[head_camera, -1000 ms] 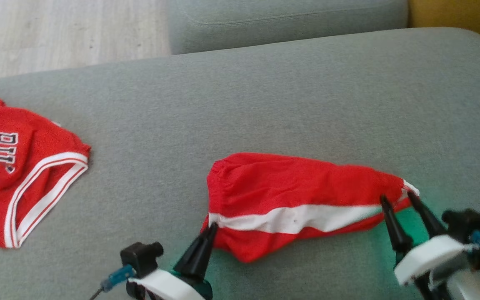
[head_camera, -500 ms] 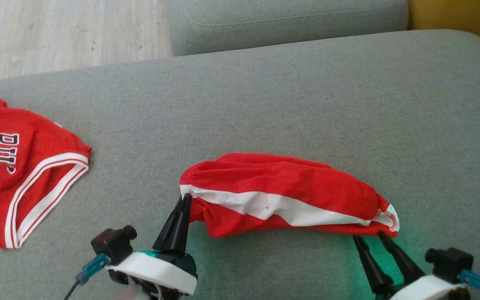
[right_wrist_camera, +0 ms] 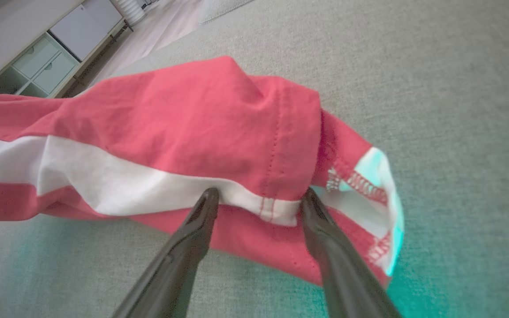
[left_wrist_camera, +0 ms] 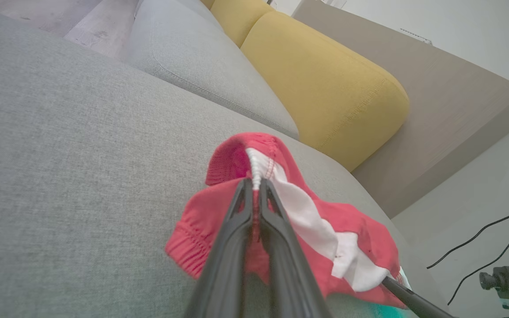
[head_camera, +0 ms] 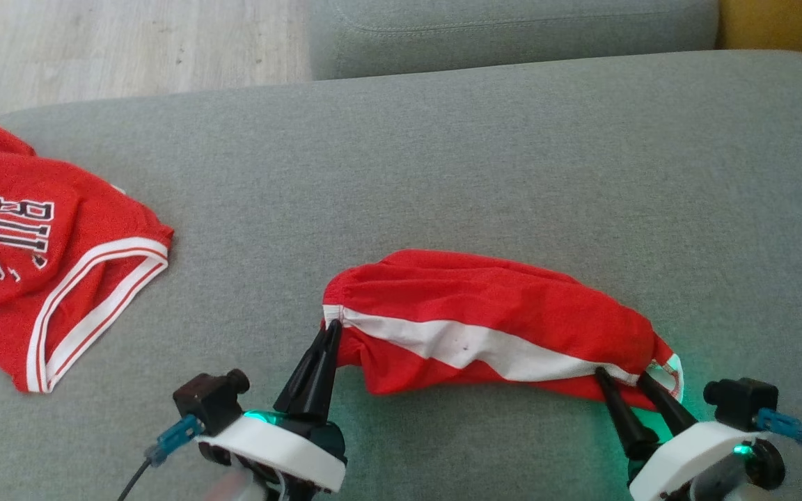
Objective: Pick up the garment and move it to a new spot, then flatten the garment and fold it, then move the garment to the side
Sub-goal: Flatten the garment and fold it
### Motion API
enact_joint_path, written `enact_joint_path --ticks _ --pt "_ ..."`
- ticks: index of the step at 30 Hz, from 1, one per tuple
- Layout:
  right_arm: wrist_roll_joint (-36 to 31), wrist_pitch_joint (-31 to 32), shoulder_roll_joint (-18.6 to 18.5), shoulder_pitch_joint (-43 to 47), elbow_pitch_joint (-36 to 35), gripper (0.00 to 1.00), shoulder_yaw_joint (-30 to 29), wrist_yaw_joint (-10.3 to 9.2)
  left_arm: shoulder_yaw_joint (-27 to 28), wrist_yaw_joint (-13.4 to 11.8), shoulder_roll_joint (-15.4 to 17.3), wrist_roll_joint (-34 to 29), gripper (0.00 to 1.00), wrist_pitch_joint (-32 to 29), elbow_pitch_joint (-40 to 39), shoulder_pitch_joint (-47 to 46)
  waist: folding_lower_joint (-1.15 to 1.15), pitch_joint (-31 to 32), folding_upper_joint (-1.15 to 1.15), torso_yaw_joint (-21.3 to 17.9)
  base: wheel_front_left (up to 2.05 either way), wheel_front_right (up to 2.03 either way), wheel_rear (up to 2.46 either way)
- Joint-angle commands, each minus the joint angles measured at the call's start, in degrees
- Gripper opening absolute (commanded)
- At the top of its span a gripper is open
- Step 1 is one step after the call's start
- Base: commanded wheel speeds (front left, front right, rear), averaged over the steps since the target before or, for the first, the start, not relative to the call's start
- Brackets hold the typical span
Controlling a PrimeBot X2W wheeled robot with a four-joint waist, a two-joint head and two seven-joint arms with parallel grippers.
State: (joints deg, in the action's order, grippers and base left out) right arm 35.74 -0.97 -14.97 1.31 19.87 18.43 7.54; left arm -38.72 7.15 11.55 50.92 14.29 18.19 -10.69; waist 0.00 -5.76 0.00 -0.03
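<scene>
Garment (head_camera: 491,313) lay bunched near the front of the sofa (head_camera: 443,167). At its waistband end the left gripper (head_camera: 332,325) stayed clamped on the cloth. The right gripper (head_camera: 620,374), fingers apart, had returned to touch the hem end.

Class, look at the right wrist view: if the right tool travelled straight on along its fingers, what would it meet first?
The red shorts. The right tool is open, and its fingertips sit at the white stripe near the hem, apparently touching the fabric, though exact contact is hard to judge.
</scene>
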Motion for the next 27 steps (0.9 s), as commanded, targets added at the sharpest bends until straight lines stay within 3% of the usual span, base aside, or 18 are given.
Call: enact_joint_path --ticks 1,2,9,15,18,21,27 --pt "0.19 -1.06 -1.39 -2.07 -1.37 0.08 1.05 -0.05 1.7 0.33 0.26 0.15 0.0 0.71 -1.64 -2.51 0.0 0.09 0.0 0.25 0.0 0.0 0.0" --pt "0.31 -1.52 -1.56 -2.18 -1.6 0.0 1.22 -0.05 1.67 0.33 0.31 0.21 0.0 0.71 -1.68 -2.54 0.0 0.25 0.0 0.34 0.0 0.0 0.0" --pt "0.16 -3.85 -3.47 -1.98 -9.19 0.0 -1.51 -0.05 1.48 0.33 1.37 0.0 0.0 0.71 -3.95 -3.28 0.0 2.85 0.0 -0.1 0.0 0.0 0.0" --pt "1.07 0.86 -7.39 -5.85 -21.08 0.0 -7.32 -0.05 1.07 0.34 4.94 2.62 0.0 -1.04 -10.02 -10.19 0.0 3.69 0.0 -1.88 0.0 0.0 0.0" --pt "1.68 3.95 -9.94 -12.92 -22.94 0.0 -9.62 -0.05 1.68 0.34 6.95 4.2 0.0 -3.79 -12.05 -17.62 0.0 1.71 0.0 -2.62 0.0 0.0 0.0" --pt "2.24 5.09 -11.96 -23.43 -20.22 0.0 -11.75 -0.05 2.53 0.34 7.63 5.67 0.0 -6.18 -11.6 -27.43 0.0 -2.17 0.0 -2.97 0.0 0.0 0.0" --pt "0.52 0.42 -14.32 -47.15 -11.15 0.0 -11.0 -0.05 4.01 0.34 4.4 9.82 0.0 -5.79 -4.87 -48.74 0.0 -11.17 0.0 -3.72 0.0 0.0 0.0"
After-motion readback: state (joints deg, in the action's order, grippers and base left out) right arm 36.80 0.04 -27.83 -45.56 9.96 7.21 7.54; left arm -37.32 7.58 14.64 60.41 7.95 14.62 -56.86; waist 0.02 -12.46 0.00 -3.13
